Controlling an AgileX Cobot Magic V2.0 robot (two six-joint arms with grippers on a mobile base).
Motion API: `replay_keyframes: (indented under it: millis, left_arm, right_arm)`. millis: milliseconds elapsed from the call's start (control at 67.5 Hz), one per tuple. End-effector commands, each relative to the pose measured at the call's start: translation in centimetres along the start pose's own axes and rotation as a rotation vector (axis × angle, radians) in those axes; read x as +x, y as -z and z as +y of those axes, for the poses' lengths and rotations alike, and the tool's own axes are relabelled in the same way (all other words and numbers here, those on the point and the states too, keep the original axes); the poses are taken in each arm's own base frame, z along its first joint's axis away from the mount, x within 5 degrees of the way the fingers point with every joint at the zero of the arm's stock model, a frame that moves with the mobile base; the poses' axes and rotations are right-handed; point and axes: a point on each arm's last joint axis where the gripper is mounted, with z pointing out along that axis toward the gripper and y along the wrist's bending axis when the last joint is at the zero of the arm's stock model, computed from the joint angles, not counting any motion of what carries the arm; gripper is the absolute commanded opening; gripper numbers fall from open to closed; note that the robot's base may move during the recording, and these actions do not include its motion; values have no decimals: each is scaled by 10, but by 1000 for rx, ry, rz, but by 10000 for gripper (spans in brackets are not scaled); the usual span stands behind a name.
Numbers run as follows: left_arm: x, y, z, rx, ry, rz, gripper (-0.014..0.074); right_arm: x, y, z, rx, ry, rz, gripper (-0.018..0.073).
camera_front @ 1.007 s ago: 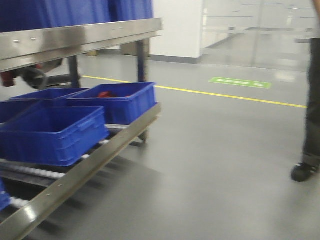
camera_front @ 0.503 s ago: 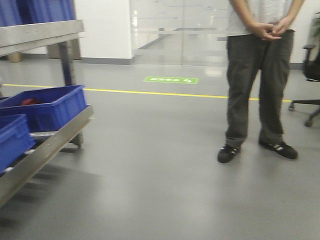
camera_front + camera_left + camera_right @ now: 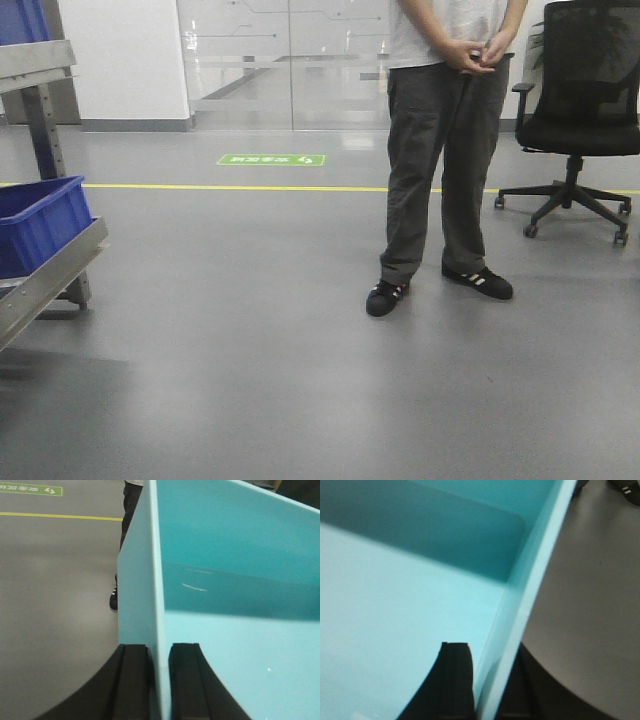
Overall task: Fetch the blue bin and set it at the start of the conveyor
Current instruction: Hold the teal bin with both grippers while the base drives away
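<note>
Person (image 3: 445,150) beyond bin (image 3: 225,580), left of chair (image 3: 585,100)

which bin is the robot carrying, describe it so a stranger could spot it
On the grey floor stands a steel rack; the bin is not on it but held aloft. The left pincer clamps one side wall, the right pincer the opposite one. It is pale turquoise with smooth walls, unlike the royal-blue bin on the rack.
</note>
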Motion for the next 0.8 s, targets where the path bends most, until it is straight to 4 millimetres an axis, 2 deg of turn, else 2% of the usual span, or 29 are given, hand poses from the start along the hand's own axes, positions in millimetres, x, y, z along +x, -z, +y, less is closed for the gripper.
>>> replay_keyframes:
  millis: [0,785]
  left_arm:
    - [-10,7,-2,12,14,-85,-111]
    - [-10,7,-2,12,14,-85,-111]
  right_arm:
    - [-3,7,-2,31,50,-35,-151]
    - [-3,7,-2,31,50,-35,-151]
